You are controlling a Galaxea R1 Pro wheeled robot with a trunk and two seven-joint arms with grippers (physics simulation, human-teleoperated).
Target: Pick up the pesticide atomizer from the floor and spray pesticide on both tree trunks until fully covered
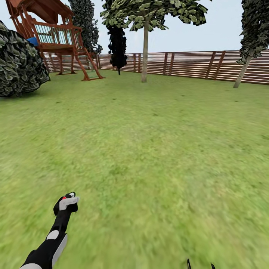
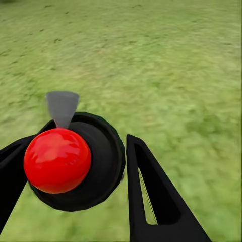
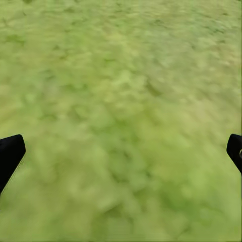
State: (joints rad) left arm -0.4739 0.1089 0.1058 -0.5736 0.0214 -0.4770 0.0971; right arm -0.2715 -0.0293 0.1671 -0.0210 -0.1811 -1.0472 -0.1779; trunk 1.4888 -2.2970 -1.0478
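Two grippers were at work low in the scene, and only one carried anything. The left gripper point(image 2: 75, 171) had its black fingers point(image 2: 151, 196) closed around the pesticide atomizer point(image 2: 75, 161), pinching a dark round body topped by a red ball with a small grey nozzle poking out beyond it; from the head view the same left gripper point(image 1: 66, 203) sat near and to the left, held above the grass with the sprayer's pale head showing at its tip. The right gripper point(image 3: 121, 151) hung over bare lawn with its jaws spread wide and nothing between them, its tips just peeking in at the near right edge. I'd judge the sprayer to be a light, rigid plastic thing, smooth and rounded, so liable to twist or slip if gripped on the curve; a hold on the body below the red ball, leaving the nozzle free to point, looked the sensible one. Beyond the arms the floor point(image 1: 149, 149) ran on as open green grass, with no spray in the air. Far off, one tree trunk point(image 1: 145, 56) stood straight near the middle, well ahead, and a second leaning tree trunk point(image 1: 242, 73) rose at the far right, both close before the wooden fence point(image 1: 186, 63). A red-brown play tower point(image 1: 56, 37) and a dark bush point(image 1: 18, 63) stood at the far left.
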